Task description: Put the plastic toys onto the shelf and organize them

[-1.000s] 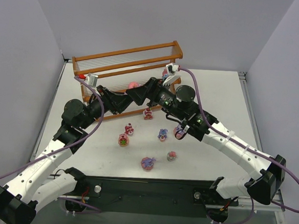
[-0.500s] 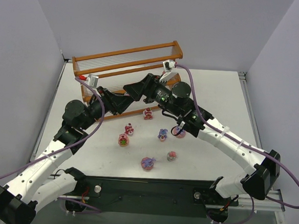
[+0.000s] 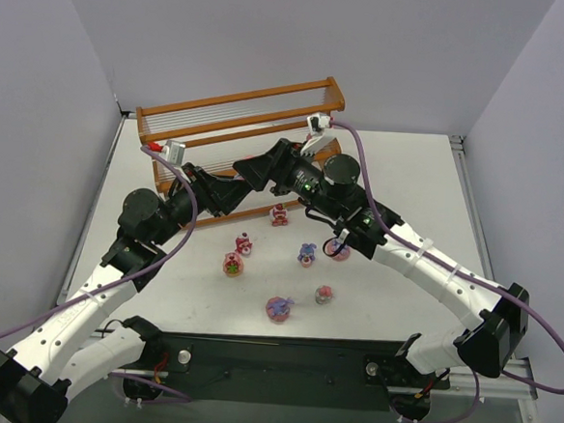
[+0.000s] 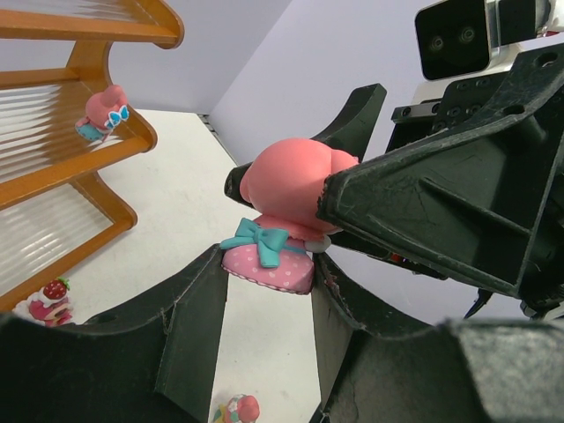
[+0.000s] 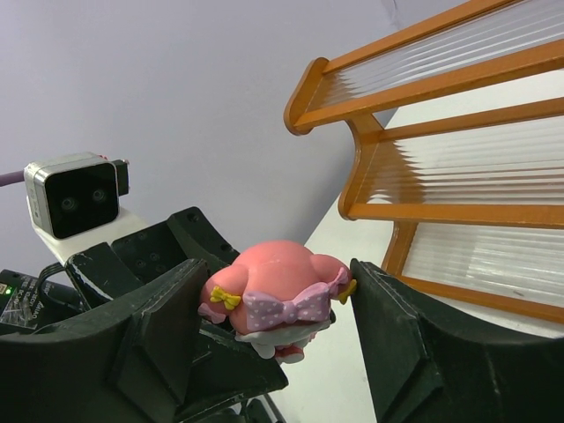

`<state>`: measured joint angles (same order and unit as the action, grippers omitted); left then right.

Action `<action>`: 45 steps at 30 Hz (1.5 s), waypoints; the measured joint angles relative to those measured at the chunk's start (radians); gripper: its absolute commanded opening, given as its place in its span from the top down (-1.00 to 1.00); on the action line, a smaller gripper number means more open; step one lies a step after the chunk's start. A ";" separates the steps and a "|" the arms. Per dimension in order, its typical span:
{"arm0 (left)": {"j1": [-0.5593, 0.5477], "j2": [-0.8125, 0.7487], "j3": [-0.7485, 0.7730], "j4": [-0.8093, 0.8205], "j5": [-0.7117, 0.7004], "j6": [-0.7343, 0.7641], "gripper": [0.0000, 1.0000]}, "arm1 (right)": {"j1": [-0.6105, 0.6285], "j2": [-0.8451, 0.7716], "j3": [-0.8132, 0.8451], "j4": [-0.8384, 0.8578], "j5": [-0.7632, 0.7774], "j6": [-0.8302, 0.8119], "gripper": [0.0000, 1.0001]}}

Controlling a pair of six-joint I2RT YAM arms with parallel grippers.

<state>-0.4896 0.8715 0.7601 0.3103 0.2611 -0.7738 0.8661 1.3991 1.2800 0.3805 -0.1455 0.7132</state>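
Note:
A pink figurine (image 4: 286,189) with a teal bow and a dotted pink base hangs in the air in front of the shelf (image 3: 241,102). My left gripper (image 4: 269,264) is shut on its base. My right gripper (image 5: 278,282) is part open around its head (image 5: 273,282), its fingers (image 4: 423,203) coming from the side. In the top view the two grippers meet at the left gripper (image 3: 240,182) and the right gripper (image 3: 256,169), hiding this toy. Another pink toy (image 4: 101,113) stands on the shelf's middle tier. Several toys lie on the table, such as one (image 3: 280,214) and another (image 3: 279,308).
The shelf frame (image 5: 370,176) stands close beside both grippers. Loose toys (image 3: 307,254) (image 3: 232,263) (image 3: 325,294) are spread on the white table in front of the shelf, under the arms. Walls enclose the table on the left, back and right.
My right gripper has moved left onto the pink toy held by my left gripper and now covers it in the top view. The left arm has stayed still.

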 measured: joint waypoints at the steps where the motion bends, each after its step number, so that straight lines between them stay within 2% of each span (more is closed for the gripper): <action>1: 0.000 0.000 0.000 0.000 0.000 0.000 1.00 | 0.001 0.000 0.002 -0.003 0.000 0.000 -0.41; 6: 0.000 0.000 0.000 0.000 -0.013 0.000 1.00 | 0.007 0.000 0.008 -0.021 0.000 -0.003 -0.50; 10: 0.000 0.000 0.000 0.000 -0.021 0.000 1.00 | 0.013 0.000 0.012 -0.036 0.000 -0.006 -0.44; 11: 0.000 0.000 0.000 0.000 -0.022 0.000 1.00 | 0.013 0.000 0.013 -0.037 0.000 -0.006 -0.38; 12: 0.000 0.000 0.000 0.000 -0.023 0.000 1.00 | 0.013 0.000 0.014 -0.039 0.000 -0.007 -0.21; 17: 0.000 0.002 -0.001 -0.002 -0.032 0.002 1.00 | 0.015 0.002 0.019 -0.052 0.003 -0.005 0.32; 21: 0.000 0.001 -0.001 0.000 -0.037 0.000 0.98 | 0.018 0.008 0.037 -0.068 0.008 -0.006 0.59; 22: 0.000 0.000 -0.001 0.000 -0.038 0.000 0.83 | 0.018 0.010 0.041 -0.072 0.009 -0.006 0.62; 23: 0.000 0.000 -0.001 0.000 -0.040 0.000 0.58 | 0.018 0.013 0.047 -0.079 0.010 -0.007 0.66; 24: 0.001 0.000 -0.001 0.000 -0.042 0.000 -0.04 | 0.018 0.018 0.053 -0.083 0.010 -0.008 0.67; 27: 0.002 0.000 -0.001 -0.005 -0.048 0.004 -0.67 | 0.019 0.026 0.066 -0.098 0.013 -0.013 0.70; 30: 0.000 -0.011 -0.001 -0.040 -0.051 0.011 -0.86 | 0.019 0.040 0.082 -0.108 0.040 -0.042 0.70; 36: 0.000 -0.136 0.001 -0.224 -0.111 0.087 -0.89 | 0.018 0.077 0.095 -0.140 0.141 -0.165 0.70; 41: 0.003 -0.301 0.031 -0.436 -0.244 0.190 -0.90 | 0.016 0.119 0.079 -0.132 0.232 -0.290 0.67; 45: 0.005 -0.349 0.096 -0.573 -0.354 0.248 -0.90 | 0.015 0.159 0.044 -0.087 0.293 -0.386 0.59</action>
<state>-0.4843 0.5220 0.8558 -0.2630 -0.0925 -0.5255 0.8810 1.5581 1.3243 0.2935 0.1478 0.3271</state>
